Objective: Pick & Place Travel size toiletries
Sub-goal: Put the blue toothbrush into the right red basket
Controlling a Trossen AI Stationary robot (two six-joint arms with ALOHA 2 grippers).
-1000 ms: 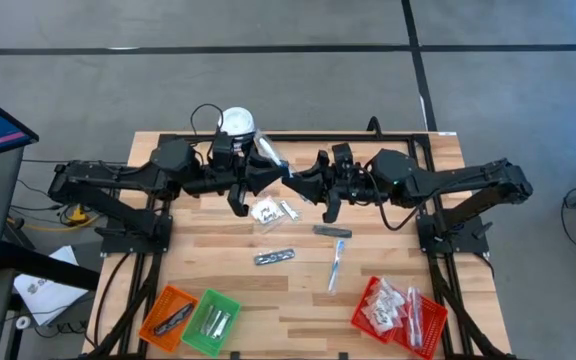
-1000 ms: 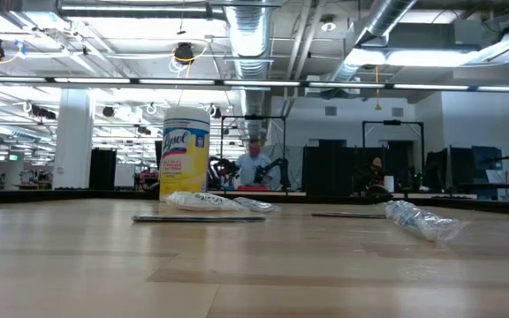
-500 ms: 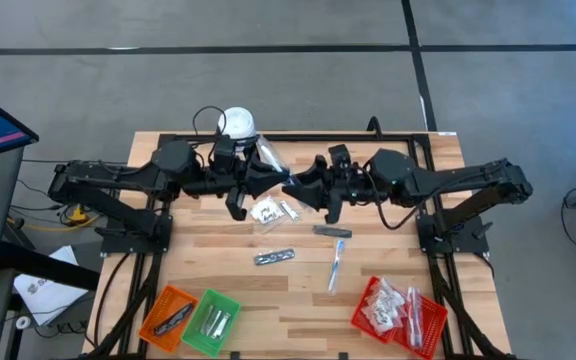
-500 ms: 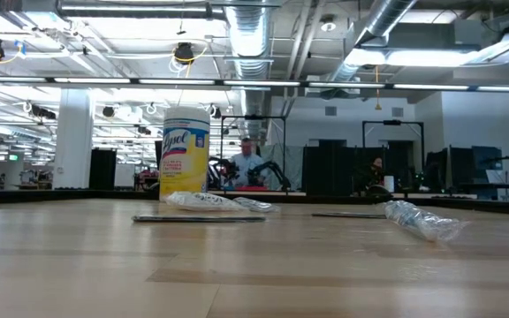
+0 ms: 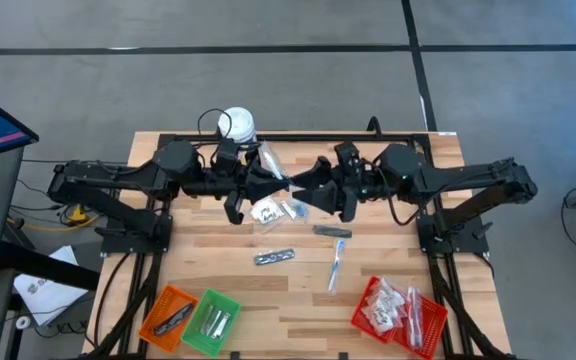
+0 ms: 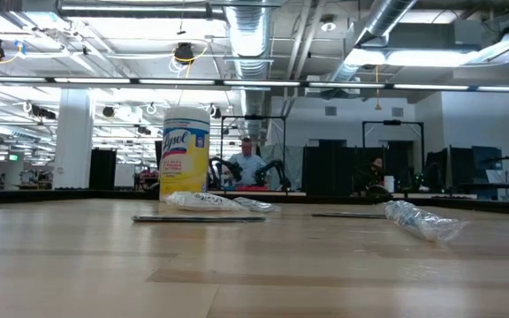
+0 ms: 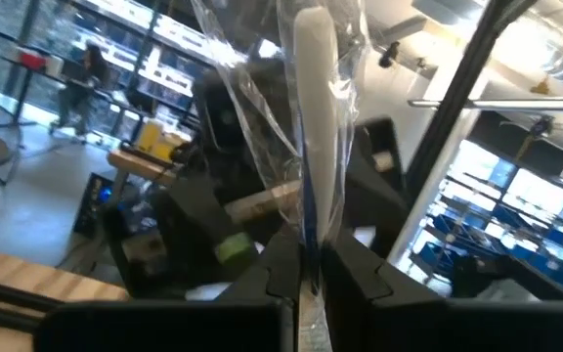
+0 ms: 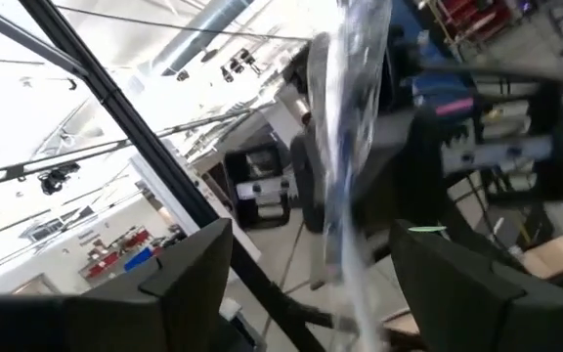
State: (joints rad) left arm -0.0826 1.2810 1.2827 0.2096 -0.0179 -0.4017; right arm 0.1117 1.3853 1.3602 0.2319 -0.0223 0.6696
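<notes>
The left gripper and the right gripper meet nose to nose above the wooden surface, just in front of the yellow canister with the white lid. The left jaws are pressed together on a wrapped toothbrush, a slim white stick in clear crinkled film that rises straight up from between the two dark fingers. The right jaws stand spread, one finger on each side of the same film-wrapped stick; whether they touch it cannot be told.

Below the two grippers, nearer the front edge than the canister, a small heap of white sachets lies on the surface. Farther from the canister come a dark narrow stick, a silvery wrapped packet and another clear-wrapped toothbrush.

At the front edge, far from the canister, sit an orange basket and a green basket side by side, and a red basket holding several white sachets.

In the low view a person sits in the room behind the canister.
</notes>
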